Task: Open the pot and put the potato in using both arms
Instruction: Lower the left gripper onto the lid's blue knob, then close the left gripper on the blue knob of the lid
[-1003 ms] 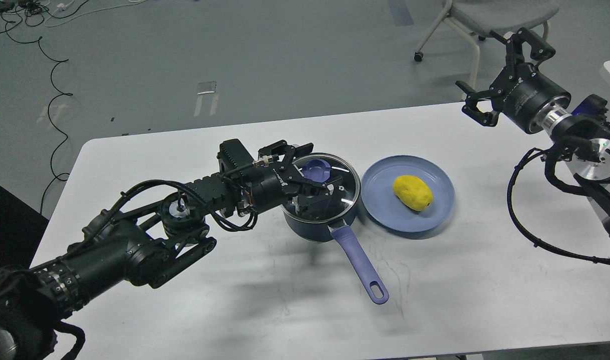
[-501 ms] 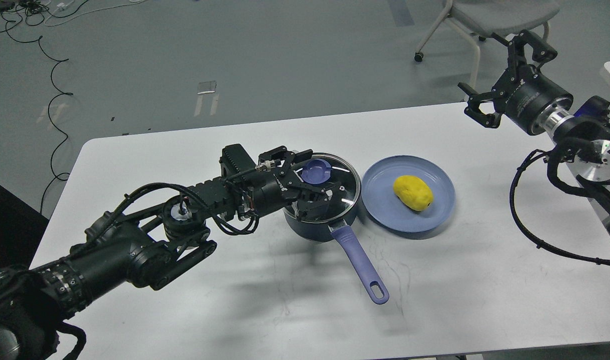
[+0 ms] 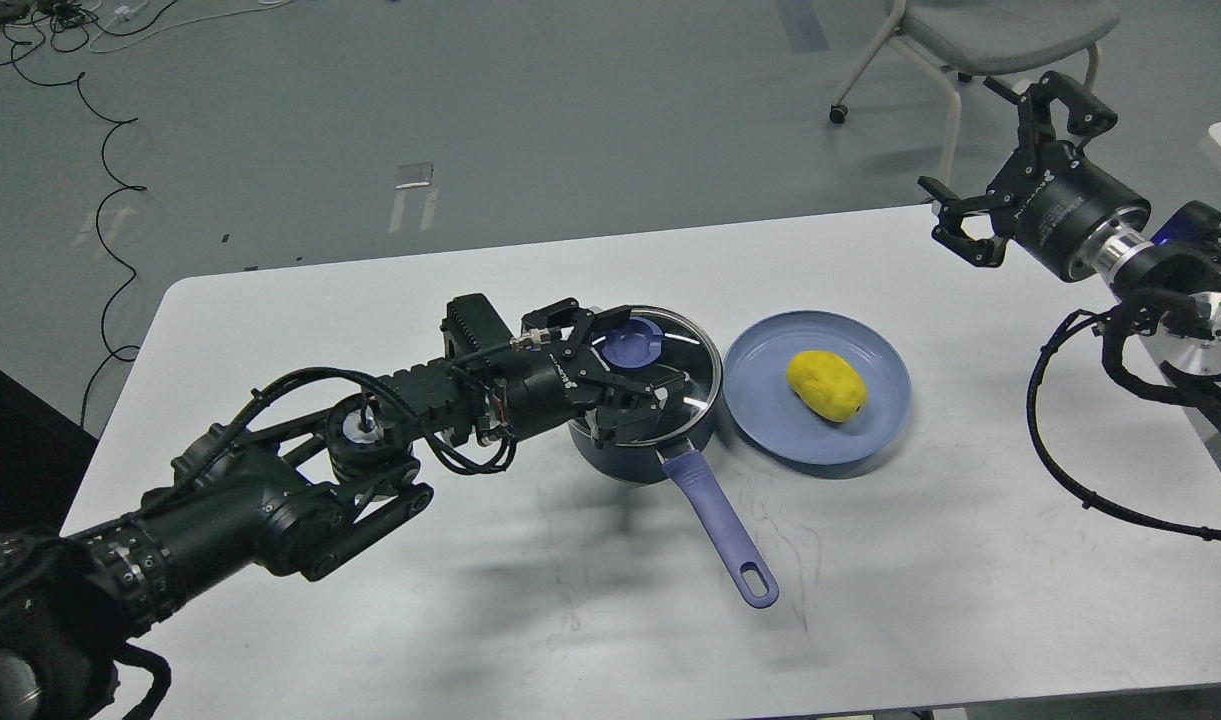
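Pot lid is on; your left gripper, jaws wide, straddles the knob. Potato waits far from your wide-open right gripper.

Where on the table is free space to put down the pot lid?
Bare table lies in front of the pot, either side of its handle, and behind the plate. Crowded: where pot and plate sit close, under the left gripper.

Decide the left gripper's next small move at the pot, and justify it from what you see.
Probably centre on the purple knob and close. The left gripper hangs open over the glass lid, which still covers the pot; the potato waits on the plate.
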### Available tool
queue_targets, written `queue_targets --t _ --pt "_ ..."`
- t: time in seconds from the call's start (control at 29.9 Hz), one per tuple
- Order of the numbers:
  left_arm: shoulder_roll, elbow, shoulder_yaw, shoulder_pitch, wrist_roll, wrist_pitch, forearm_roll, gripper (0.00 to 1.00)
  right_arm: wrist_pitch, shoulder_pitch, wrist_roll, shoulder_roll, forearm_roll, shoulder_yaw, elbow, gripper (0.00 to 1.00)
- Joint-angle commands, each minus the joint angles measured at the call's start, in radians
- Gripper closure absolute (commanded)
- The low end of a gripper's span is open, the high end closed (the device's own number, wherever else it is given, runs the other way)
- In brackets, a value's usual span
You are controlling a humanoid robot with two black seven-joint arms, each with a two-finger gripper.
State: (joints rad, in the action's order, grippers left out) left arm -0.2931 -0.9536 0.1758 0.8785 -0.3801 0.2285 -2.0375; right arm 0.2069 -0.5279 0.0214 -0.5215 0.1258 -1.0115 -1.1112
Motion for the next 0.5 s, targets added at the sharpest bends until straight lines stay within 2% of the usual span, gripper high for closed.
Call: queue_targets --t 0.0,0.23,0.47 --pt "0.000 0.000 0.001 0.010 -0.002 0.003 0.020 0.03 0.000 -0.001 0.000 0.001 0.000 0.001 0.001 0.00" --pt "0.000 0.001 -0.001 0.011 -0.010 0.005 0.022 0.03 0.000 0.000 0.000 0.000 0.000 0.001 0.001 0.00" --pt "0.031 0.053 -0.007 0.002 -0.008 0.005 0.020 0.03 0.000 0.000 0.002 0.001 0.000 0.001 0.002 0.00"
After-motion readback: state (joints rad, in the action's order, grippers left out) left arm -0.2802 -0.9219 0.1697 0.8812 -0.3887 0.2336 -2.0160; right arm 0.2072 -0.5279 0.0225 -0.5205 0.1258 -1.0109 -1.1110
